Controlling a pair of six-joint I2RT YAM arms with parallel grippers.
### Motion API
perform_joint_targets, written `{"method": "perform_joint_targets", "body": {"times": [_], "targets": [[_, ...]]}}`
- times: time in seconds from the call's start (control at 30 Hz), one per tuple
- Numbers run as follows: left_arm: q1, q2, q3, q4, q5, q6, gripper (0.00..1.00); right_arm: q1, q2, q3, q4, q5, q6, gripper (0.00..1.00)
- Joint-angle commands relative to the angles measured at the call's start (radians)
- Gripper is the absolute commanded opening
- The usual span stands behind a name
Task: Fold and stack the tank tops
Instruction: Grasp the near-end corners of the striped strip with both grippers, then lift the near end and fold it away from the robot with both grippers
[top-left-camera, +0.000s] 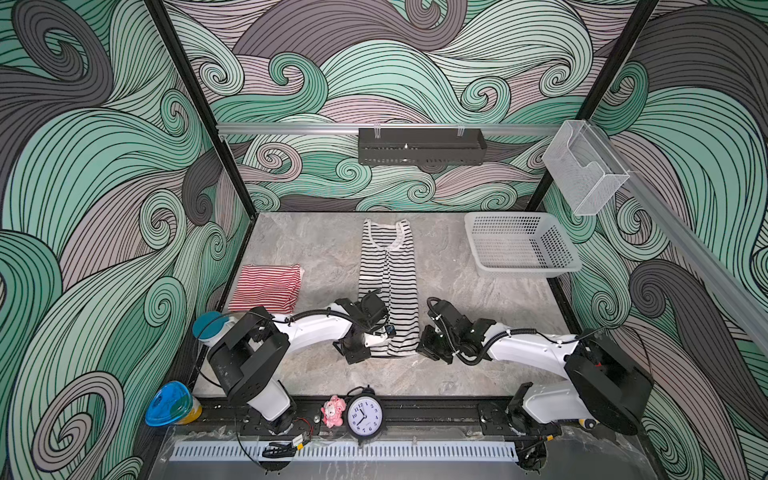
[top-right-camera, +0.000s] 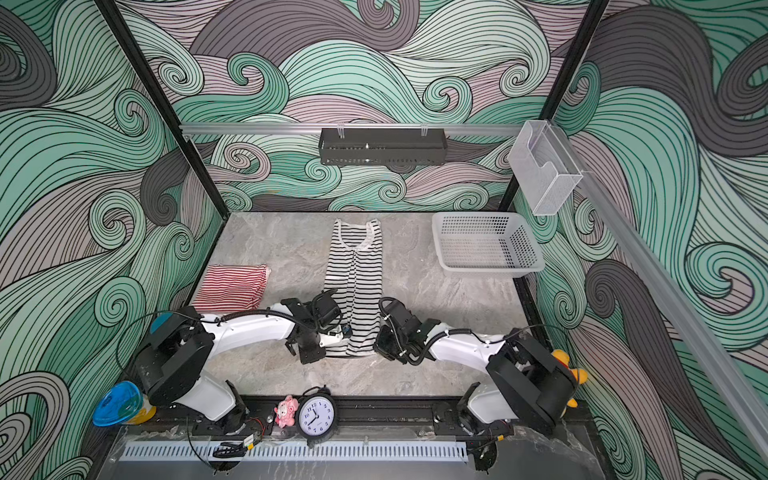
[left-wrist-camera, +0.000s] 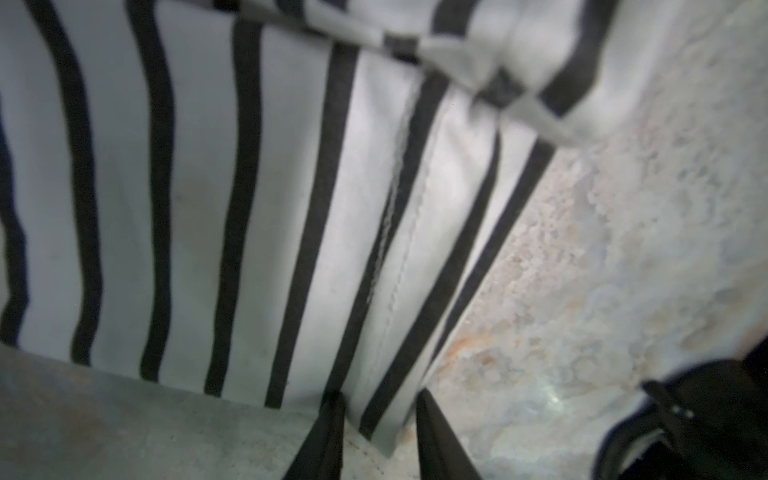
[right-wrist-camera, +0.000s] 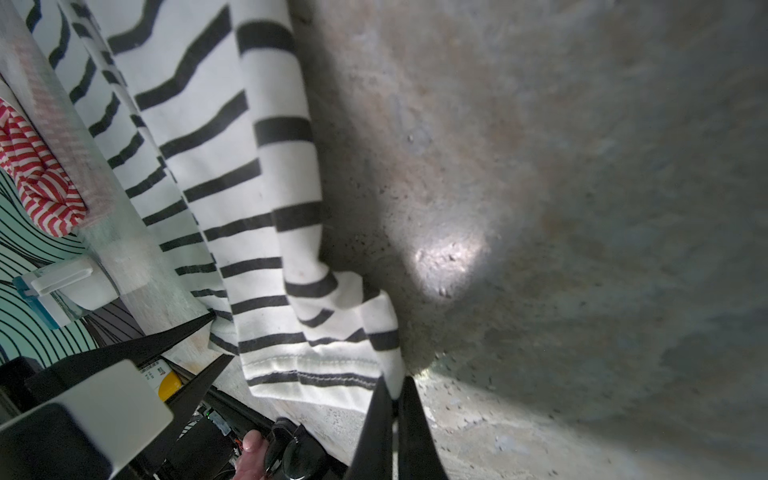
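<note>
Black-and-white tank top (top-left-camera: 388, 286) lies as a long narrow strip mid-tabletop (top-left-camera: 478, 316), hem toward the arms. The right end effector (right-wrist-camera: 394, 384) is pinched tight on the hem's right corner. The left end effector (left-wrist-camera: 377, 401) straddles the left corner, jaws narrowly apart, grip unclear. The red-and-white tank top (top-left-camera: 268, 286) lies folded, well apart at left.
</note>
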Motion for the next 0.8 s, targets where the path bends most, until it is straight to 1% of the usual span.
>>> {"method": "perform_joint_targets", "body": {"times": [0.0, 0.1, 0.2, 0.27, 0.4, 0.53, 0.73, 0.77], "targets": [[-0.01, 0.073, -0.028, 0.0, -0.019, 0.017, 0.21, -0.01, -0.013, -0.007, -0.001, -0.005, 0.002, 0.0], [-0.014, 0.077, -0.022, 0.003, -0.028, 0.012, 0.13, -0.013, -0.014, -0.002, -0.006, -0.008, -0.003, 0.0], [-0.015, 0.059, -0.013, -0.014, -0.013, 0.013, 0.04, -0.012, -0.022, 0.004, -0.015, -0.009, -0.011, 0.0], [-0.018, 0.042, -0.008, -0.028, 0.003, 0.018, 0.0, -0.012, -0.032, 0.004, -0.021, -0.009, -0.017, 0.0], [-0.028, -0.001, 0.01, -0.084, 0.033, 0.029, 0.0, -0.007, -0.078, 0.004, -0.041, -0.004, -0.026, 0.0], [-0.052, -0.071, 0.026, -0.163, 0.078, 0.044, 0.0, 0.018, -0.155, 0.009, -0.092, 0.018, -0.023, 0.0], [-0.072, -0.158, 0.083, -0.276, 0.072, 0.04, 0.0, 0.074, -0.28, 0.044, -0.209, 0.066, -0.009, 0.0], [-0.073, -0.201, 0.096, -0.294, 0.067, 0.039, 0.0, 0.079, -0.303, 0.048, -0.21, 0.072, -0.004, 0.0]]}}
